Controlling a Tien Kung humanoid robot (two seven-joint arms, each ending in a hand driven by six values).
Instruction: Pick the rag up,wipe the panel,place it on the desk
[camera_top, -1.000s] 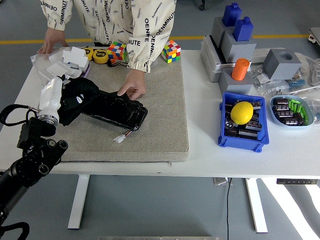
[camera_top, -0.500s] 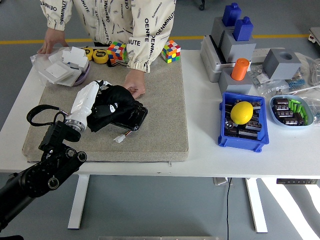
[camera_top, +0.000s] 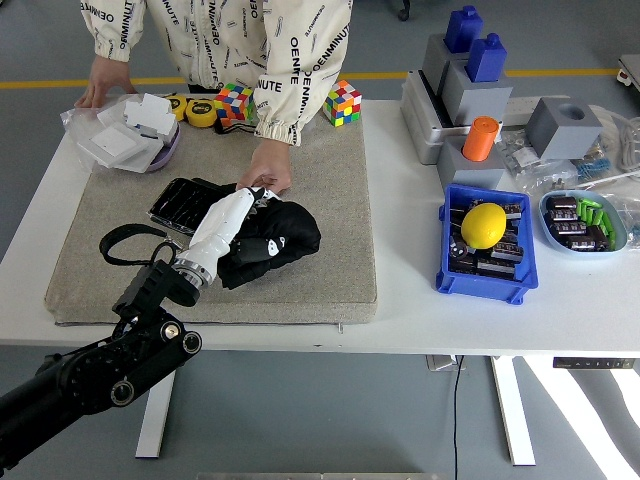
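Note:
A black rag (camera_top: 270, 240) lies bunched over the right end of a glossy black panel (camera_top: 180, 203) on the grey mat (camera_top: 330, 220). My left hand (camera_top: 235, 215), white with a black arm behind it, presses on the rag with its fingers curled into the cloth. Only the panel's left end shows; the rest is hidden under the rag and my hand. A person's hand (camera_top: 264, 172) rests on the panel's far edge, just above the rag. My right hand is out of view.
The person's other hand (camera_top: 100, 85) lies at the far left by a bag of white boxes (camera_top: 130, 130). Rubik's cubes (camera_top: 342, 103) and tape rolls (camera_top: 203, 110) stand on the mat's far edge. A blue bin with a yellow ball (camera_top: 484, 225), grey blocks (camera_top: 470, 85) and a dish of parts (camera_top: 582, 220) fill the right side.
My left hand has swept the rag to the right along the panel, from its left end to its right end. The panel's left part now shows. The person's hand stayed put.

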